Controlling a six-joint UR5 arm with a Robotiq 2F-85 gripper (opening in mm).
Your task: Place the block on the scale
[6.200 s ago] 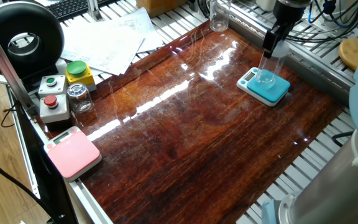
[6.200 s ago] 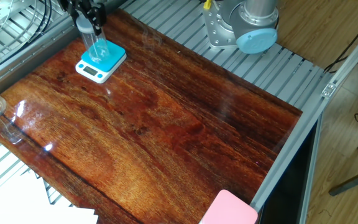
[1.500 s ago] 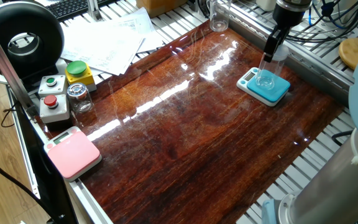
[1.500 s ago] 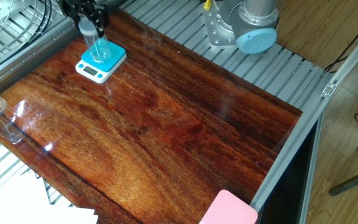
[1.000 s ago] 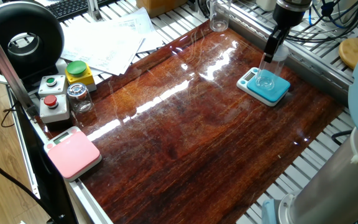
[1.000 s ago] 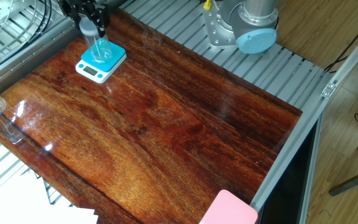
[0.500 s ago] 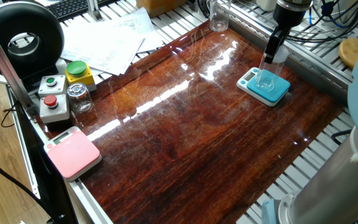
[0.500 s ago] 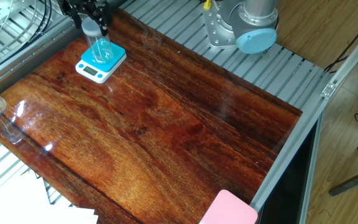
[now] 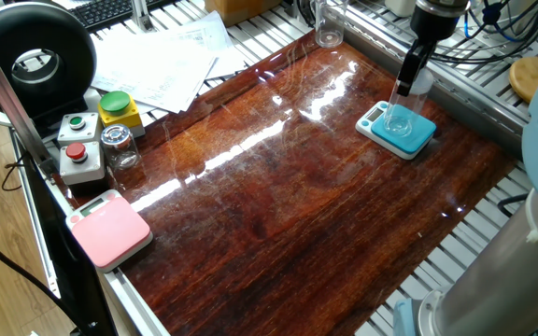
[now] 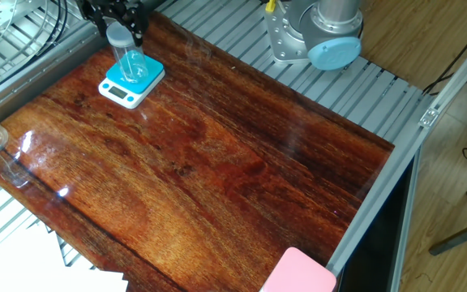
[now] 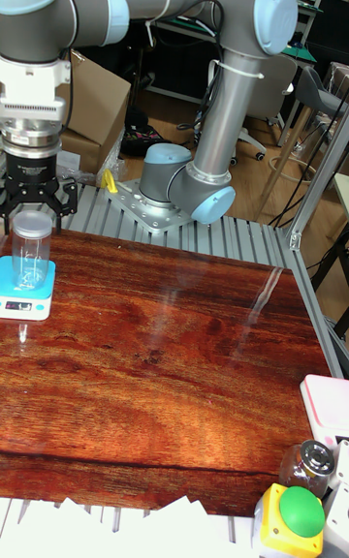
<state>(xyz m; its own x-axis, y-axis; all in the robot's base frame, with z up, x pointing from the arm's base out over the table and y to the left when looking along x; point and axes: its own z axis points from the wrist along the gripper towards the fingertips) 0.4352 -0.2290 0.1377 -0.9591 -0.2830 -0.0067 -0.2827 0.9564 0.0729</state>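
The block point(image 9: 398, 112), a clear plastic cylinder jar with a frosted top, stands upright on the teal-blue scale point(image 9: 411, 140) at the table's far corner. It shows again as the block point(image 10: 128, 57) on the scale point(image 10: 149, 78), and in the tall fixed view as the block point(image 11: 31, 248) on the scale point(image 11: 24, 302). My gripper point(image 11: 36, 213) hangs around the jar's top, open, its fingers spread wider than the jar and apart from it. The gripper point(image 9: 414, 70) point(image 10: 118, 18) holds nothing.
A pink scale point(image 9: 110, 229) lies at the opposite corner. Beside it are a small glass jar with a metal lid point(image 9: 120, 145) and button boxes point(image 9: 80, 147). A clear glass point(image 9: 329, 23) stands at the far edge, papers point(image 9: 166, 56) lie beyond, and the robot base point(image 10: 314, 32) is behind the table.
The gripper has let go of the block. The block stays put on the scale.
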